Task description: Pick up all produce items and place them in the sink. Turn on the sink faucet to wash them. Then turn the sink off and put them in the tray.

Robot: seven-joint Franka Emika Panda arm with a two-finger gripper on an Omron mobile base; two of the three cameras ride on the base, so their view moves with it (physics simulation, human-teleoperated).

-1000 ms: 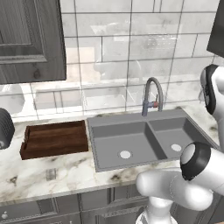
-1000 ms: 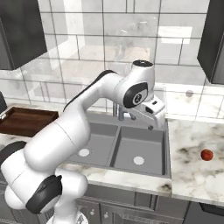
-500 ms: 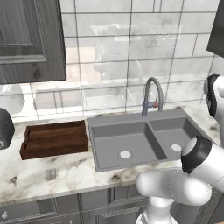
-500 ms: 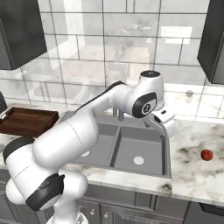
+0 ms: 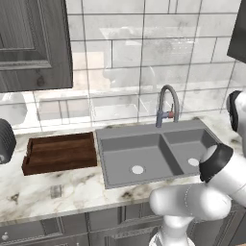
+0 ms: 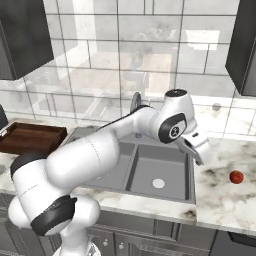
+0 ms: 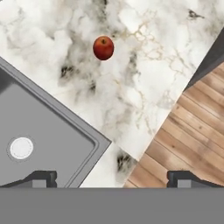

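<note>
Sink [image 5: 144, 149] set in tabletop [image 5: 57, 192], larger basin left, smaller right. Faucet [image 5: 166, 103] at far rim between basins. Tray [image 5: 60, 153] on tabletop just left of sink. Fruit [image 6: 236, 176] on tabletop right of sink, well apart from rim.

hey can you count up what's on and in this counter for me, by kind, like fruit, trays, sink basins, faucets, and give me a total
Red fruit: 1
Wooden tray: 1
Sink basins: 2
Faucet: 1
Total: 5
</note>
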